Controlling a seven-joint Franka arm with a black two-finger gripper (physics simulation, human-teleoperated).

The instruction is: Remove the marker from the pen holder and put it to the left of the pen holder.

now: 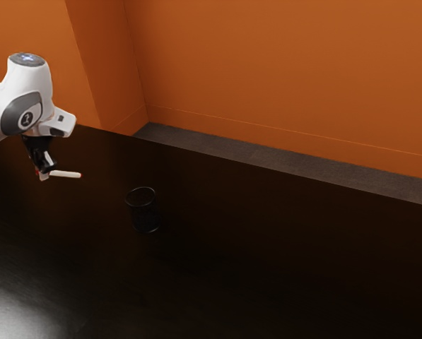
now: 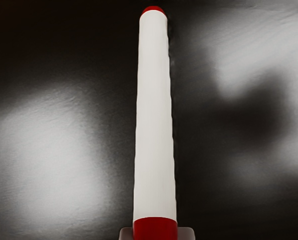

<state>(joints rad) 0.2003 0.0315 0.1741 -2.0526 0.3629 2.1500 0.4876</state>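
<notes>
The black worktop (image 1: 288,247) has its far edge running slantwise, from behind the arm down to the exterior view's right, and beyond it come a strip of dark grey floor (image 1: 267,157) and the orange wall (image 1: 281,70). The round, dark pen holder (image 1: 144,213) stands upright, well inside this edge, and the wide surface continues past it to the exterior view's right. Between the pen holder and the white marker with red ends (image 1: 66,174) there is a gap.

The wrist view gives the marker in more detail: a long white barrel, a red tip at the far end, and a wider red part at the near end, with one fingertip on each side of it. The exterior view gives the place: the marker is outside the pen holder, toward the exterior view's left.

The white and grey arm (image 1: 28,92) reaches in from the exterior view's left. The black gripper (image 1: 44,169) points downward, a little tilted, and its fingers are closed on the marker, which sticks out sideways, almost level.
</notes>
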